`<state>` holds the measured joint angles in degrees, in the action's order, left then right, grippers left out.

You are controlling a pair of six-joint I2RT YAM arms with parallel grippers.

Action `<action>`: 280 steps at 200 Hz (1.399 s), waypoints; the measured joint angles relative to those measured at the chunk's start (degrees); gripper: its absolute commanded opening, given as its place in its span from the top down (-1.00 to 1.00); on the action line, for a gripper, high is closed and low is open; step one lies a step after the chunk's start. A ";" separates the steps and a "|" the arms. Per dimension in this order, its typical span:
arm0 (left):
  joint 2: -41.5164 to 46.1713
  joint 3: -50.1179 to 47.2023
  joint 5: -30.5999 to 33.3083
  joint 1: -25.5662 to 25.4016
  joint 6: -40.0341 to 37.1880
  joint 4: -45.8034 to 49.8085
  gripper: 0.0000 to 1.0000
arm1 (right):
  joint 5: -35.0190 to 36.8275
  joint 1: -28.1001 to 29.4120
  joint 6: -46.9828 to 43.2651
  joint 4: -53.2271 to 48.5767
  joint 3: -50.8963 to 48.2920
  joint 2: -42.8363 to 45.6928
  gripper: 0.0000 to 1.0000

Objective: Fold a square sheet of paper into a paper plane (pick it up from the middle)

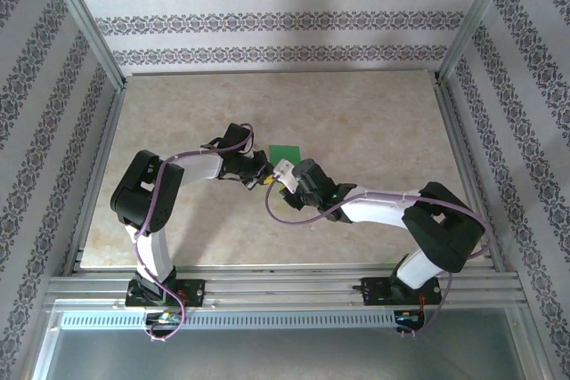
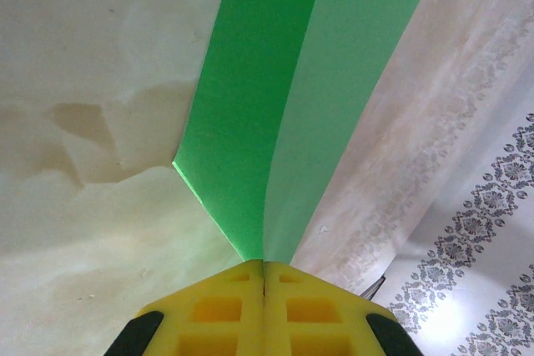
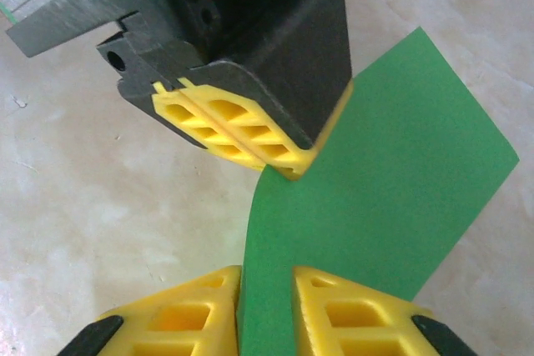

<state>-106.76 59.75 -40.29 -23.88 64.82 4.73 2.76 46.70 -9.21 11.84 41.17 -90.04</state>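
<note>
1. Two hands meet near the middle of the counter (image 1: 356, 122) in the top view, the left hand (image 1: 256, 169) at 9 o'clock of the right hand (image 1: 285, 175), nearly touching
2. The left hand's yellow fingers (image 2: 217, 310) are pressed together on the square sheet of paper (image 2: 275, 106), which fans out toward 12 o'clock
3. The right hand's fingers (image 3: 183, 314) stand a narrow gap apart with the sheet's edge between them; whether they press it I cannot tell
4. From above, the green sheet shows at 12 o'clock of both hands
</note>
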 measured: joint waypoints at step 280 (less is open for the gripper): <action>-6.54 5.92 2.12 1.44 -13.51 0.74 0.68 | -33.57 -6.67 11.50 -1.53 2.99 -6.54 0.96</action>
<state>-113.30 65.67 -38.17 -22.44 51.31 5.48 -30.81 40.03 2.28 10.31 44.16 -96.57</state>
